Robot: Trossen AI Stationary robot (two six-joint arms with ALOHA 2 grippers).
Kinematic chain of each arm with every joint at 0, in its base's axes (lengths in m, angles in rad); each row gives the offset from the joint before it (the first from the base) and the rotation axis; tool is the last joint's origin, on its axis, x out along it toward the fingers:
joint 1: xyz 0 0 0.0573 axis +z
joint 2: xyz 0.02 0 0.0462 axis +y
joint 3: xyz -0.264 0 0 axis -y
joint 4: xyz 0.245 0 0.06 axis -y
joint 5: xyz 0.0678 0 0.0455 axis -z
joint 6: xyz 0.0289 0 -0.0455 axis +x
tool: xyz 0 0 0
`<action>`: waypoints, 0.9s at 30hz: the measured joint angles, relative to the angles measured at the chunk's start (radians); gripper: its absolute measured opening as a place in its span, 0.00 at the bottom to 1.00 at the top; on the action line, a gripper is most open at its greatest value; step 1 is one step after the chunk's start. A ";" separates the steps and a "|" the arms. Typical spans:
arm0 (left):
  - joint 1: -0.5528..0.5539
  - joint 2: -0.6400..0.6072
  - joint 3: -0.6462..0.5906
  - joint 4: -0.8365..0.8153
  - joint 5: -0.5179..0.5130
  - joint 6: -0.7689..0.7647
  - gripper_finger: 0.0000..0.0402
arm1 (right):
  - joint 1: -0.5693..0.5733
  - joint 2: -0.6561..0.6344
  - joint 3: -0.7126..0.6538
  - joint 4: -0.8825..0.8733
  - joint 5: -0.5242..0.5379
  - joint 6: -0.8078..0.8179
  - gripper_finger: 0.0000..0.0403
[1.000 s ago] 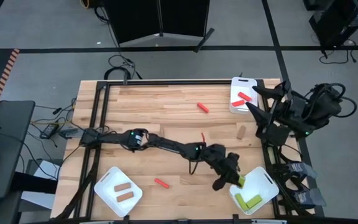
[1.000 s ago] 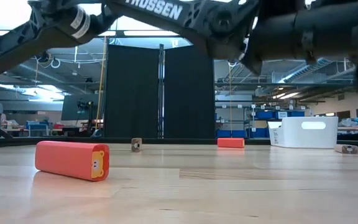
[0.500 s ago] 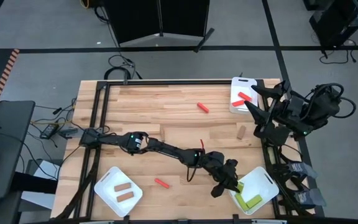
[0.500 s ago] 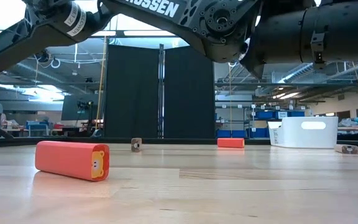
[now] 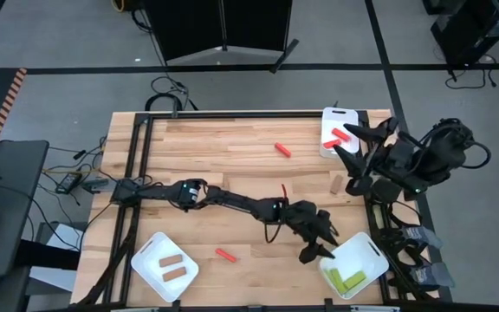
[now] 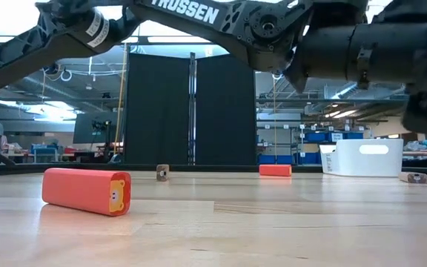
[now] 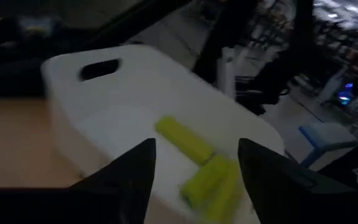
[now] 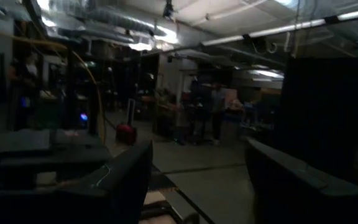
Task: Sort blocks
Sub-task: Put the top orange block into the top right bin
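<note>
— left gripper [image 5: 320, 243]? 
— fingers spread, empty, beside the white tray [image 5: 364, 251] at 5 o'clock holding yellow-green blocks [image 5: 347, 280].
— and farther off?
— right gripper [image 5: 343, 144] spread at 2 o'clock by red blocks [image 5: 336, 139].

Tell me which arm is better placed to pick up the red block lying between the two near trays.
Left. The left gripper is open and empty by the tray holding the yellow-green blocks, a short way from the red block. The right gripper is raised at the far right edge, much farther off.
</note>
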 joint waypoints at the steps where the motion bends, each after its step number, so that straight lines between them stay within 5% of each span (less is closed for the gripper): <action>1: 0.005 -0.007 0.000 -0.012 -0.012 -0.004 0.58 | 0.000 0.006 0.000 -0.004 0.017 0.001 0.66; 5: 0.022 -0.079 0.000 -0.109 -0.091 0.067 0.44 | 0.000 0.019 0.000 -0.074 0.100 0.040 0.66; 12: 0.077 -0.159 0.001 -0.316 -0.161 0.189 0.03 | 0.005 0.017 0.000 -0.261 0.081 0.225 0.65; 27: 0.219 -0.282 -0.019 -0.489 -0.163 0.286 0.01 | 0.005 0.017 0.000 -0.591 0.027 0.539 0.63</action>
